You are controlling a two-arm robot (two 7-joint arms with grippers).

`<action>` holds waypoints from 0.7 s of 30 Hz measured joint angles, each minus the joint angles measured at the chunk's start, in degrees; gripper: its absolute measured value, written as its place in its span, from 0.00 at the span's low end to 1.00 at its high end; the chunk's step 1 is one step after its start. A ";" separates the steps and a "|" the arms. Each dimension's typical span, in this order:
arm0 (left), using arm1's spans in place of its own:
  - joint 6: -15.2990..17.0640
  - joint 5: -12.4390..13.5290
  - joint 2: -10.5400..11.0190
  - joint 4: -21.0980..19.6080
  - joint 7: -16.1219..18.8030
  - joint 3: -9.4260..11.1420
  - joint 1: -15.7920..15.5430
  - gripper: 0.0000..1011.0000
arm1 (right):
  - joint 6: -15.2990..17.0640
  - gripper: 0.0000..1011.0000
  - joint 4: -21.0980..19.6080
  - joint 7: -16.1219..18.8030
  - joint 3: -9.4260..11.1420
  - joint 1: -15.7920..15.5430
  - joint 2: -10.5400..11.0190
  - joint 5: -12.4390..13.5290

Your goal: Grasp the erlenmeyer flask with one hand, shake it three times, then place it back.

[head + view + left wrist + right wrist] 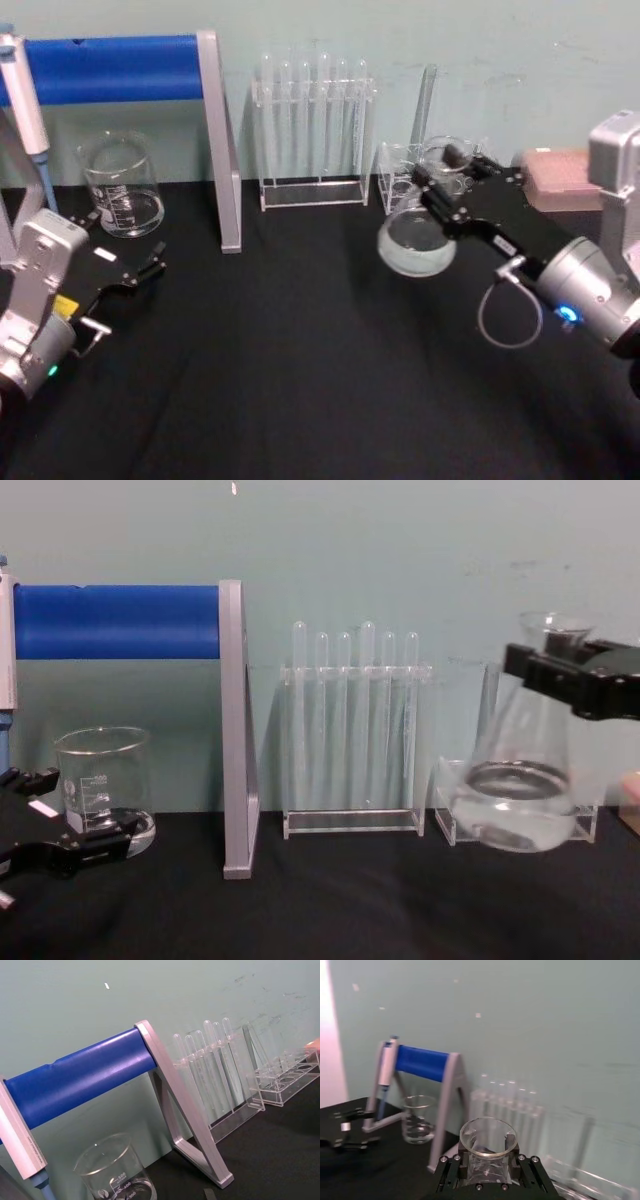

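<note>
The erlenmeyer flask (413, 246) is clear glass with some clear liquid in its wide base (520, 792). It hangs above the black table at the right, in front of a low clear rack. My right gripper (441, 184) is shut on its narrow neck just under the flared rim (487, 1138), with black fingers on either side (560, 676). From the head view the flask looks tilted, base toward the table's middle. My left gripper (122, 298) rests open and empty low at the left, beside the beaker (60, 818).
A glass beaker (122, 186) stands at the back left under a blue-barred pipette stand (110, 68). A test tube rack (312, 130) stands at the back centre, a low clear rack (398, 182) behind the flask, and a pink box (556, 176) at the far right.
</note>
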 joint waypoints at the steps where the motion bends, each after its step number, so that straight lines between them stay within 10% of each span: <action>1: 0.00 0.00 0.00 0.00 0.00 0.00 0.00 0.99 | -0.04 0.44 0.17 1.12 -0.63 0.38 -0.20 -0.08; 21: 0.00 0.00 0.00 0.00 0.00 0.00 0.00 0.99 | -1.28 0.44 2.13 13.71 -12.42 6.77 -1.50 0.86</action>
